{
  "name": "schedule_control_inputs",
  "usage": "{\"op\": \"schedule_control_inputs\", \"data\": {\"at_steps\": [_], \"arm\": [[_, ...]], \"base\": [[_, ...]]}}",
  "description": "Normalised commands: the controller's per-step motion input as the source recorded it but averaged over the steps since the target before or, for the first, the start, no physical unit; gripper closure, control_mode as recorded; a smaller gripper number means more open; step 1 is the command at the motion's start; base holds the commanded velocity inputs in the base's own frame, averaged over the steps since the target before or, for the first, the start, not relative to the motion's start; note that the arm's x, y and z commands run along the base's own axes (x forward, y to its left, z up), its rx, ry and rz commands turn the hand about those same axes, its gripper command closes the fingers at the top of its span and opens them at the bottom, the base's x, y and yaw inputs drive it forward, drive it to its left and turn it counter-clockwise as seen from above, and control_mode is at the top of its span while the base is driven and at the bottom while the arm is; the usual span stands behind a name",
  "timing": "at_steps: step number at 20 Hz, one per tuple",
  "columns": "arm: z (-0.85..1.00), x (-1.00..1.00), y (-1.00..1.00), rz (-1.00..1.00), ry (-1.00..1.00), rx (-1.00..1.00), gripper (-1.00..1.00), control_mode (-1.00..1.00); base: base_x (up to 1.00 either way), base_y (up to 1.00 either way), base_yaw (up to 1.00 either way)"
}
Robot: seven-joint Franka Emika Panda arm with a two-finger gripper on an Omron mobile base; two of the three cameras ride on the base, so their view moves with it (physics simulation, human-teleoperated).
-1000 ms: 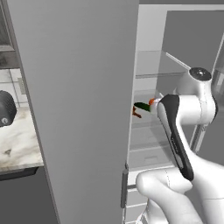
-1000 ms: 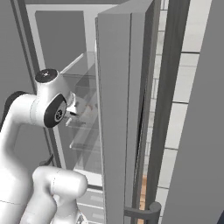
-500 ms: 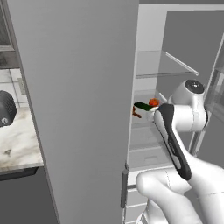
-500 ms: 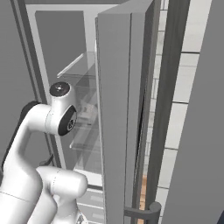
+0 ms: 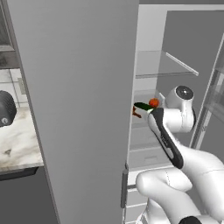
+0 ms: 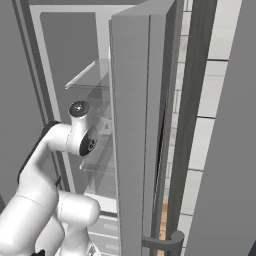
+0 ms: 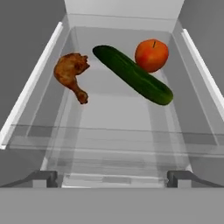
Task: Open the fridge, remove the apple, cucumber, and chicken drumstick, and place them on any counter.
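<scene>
The white interior of the fridge (image 5: 151,33) stands exposed behind its swung-open grey door, and the arm reaches in toward a glass shelf (image 7: 109,131) where all three foods lie; a strip of marble counter (image 5: 17,144) shows at the far left of the left base view. Read across the hand view from left to right, the chicken drumstick (image 7: 71,73) comes first, its thick end away from the camera and its thin bone end pointing down toward the hand; then the cucumber (image 7: 132,75), whose long axis runs on a diagonal from upper left to lower right; then the apple (image 7: 151,55), sitting just behind the cucumber's middle and seemingly touching it. The gripper (image 7: 112,178) hangs short of the shelf's front edge with its two dark tips spread wide apart — nothing between them. All three things lie ahead of the hand, deeper on the shelf, the cucumber's nearer end lying right of centre. The likely next reach depends on that diagonal — the fingers would probably need to close across the cucumber's width, not along its length. In the left base view the same green, red and brown pieces peek out just past the door's edge.
</scene>
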Motion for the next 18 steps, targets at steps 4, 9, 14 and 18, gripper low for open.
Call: {"op": "schedule_control_inputs", "data": {"at_steps": [4,9,14,18], "arm": [[-0.23,0.59,-0.17,0.00,0.00,-0.10,-1.00,-1.00],[-0.02,0.35,-0.25,0.00,0.00,-0.02,-1.00,-1.00],[0.00,0.31,-0.19,0.00,0.00,0.00,-1.00,-1.00],[-0.05,0.44,-0.15,0.01,0.00,0.00,-1.00,-1.00]], "base": [[0.00,0.00,0.00],[0.00,0.00,0.00],[0.00,0.00,0.00],[0.00,0.00,0.00]]}}
